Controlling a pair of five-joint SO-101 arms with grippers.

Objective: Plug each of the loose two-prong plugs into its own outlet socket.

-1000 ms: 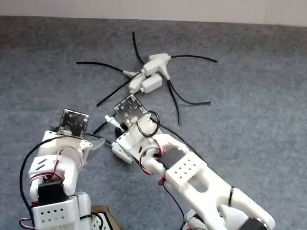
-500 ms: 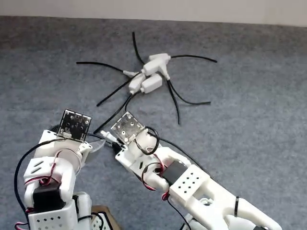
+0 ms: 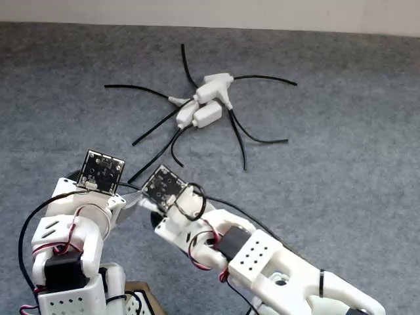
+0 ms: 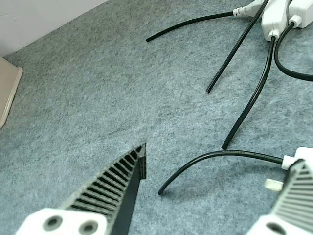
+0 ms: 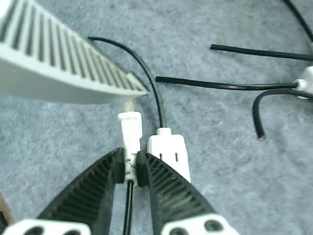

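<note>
The two-prong plug (image 5: 129, 128) is clamped in the right pincer (image 5: 130, 160). Its long axis runs in line with the black fingers, and its prongs point away from the wrist at a ribbed white finger (image 5: 73, 63) of the left pincer (image 4: 222, 159). Whether prong and finger touch I cannot tell. The plug's black cord runs back between the fingers. Just beside it on the grey carpet (image 3: 341, 131) lies a white outlet socket (image 5: 168, 149), roughly parallel, with two small slots showing and its cord leading off away from the wrist. The right arm (image 3: 262, 252) stretches low from the near right corner toward the left arm (image 3: 69, 236), which stands folded at the near left. The left pincer is spread wide, gripping nothing. A cluster of white connectors (image 3: 207, 102) with black cords lies toward the far edge, well apart.
</note>
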